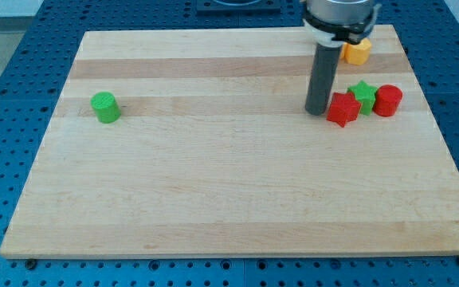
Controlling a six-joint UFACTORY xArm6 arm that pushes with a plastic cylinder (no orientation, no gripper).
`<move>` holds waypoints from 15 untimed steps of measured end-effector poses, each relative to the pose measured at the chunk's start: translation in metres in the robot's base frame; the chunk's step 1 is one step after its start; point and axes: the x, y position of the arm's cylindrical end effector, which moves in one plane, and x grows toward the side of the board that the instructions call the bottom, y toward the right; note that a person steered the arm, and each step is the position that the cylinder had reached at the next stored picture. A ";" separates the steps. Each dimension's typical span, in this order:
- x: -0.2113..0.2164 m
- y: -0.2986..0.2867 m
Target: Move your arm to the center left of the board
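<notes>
Tip (318, 111) seemingly touching red star (343, 109)

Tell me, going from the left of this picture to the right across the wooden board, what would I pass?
Green cylinder → my tip → red star → green star → red cylinder. The yellow block sits farther up, above the stars, so I leave it out.
</notes>
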 end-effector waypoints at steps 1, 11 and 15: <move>0.004 0.014; 0.056 -0.251; 0.002 -0.429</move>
